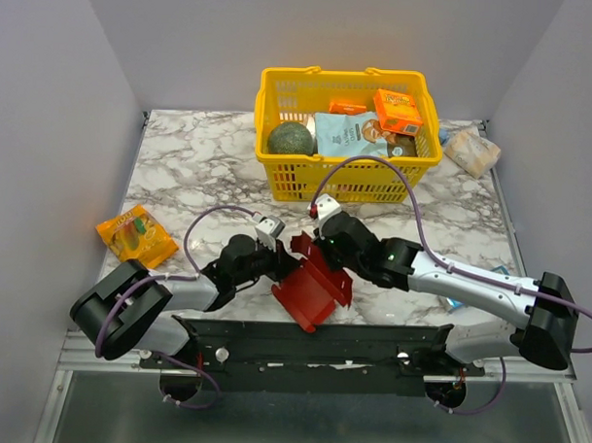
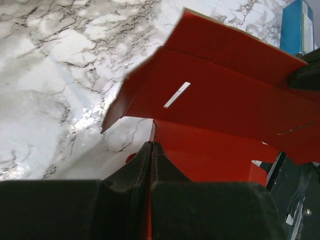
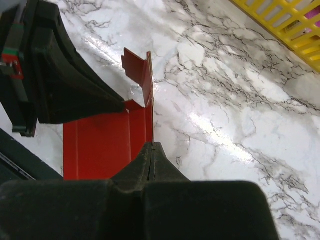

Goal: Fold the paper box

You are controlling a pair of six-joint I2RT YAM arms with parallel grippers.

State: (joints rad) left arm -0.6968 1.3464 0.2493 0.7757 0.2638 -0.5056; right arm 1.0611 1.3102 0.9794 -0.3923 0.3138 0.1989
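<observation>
Both my grippers pinch the red paper box (image 1: 311, 288).
My left gripper (image 2: 151, 146) and right gripper (image 3: 151, 145) are each clamped tight on an edge of it. It sits half-folded on the marble table (image 1: 201, 170), between them, in front of the yellow basket (image 1: 278, 182). The card bears no writing, and the print on the basket's packets is too small to read.

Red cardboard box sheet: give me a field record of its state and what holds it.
Thing: bright red thin cardboard paper box, partly folded, flaps raised
Place: white marble table, between the arms
Left gripper: shut on the box's edge
Right gripper: shut on an upright flap
Behind: yellow plastic basket of groceries
Far left: orange snack packet
</observation>
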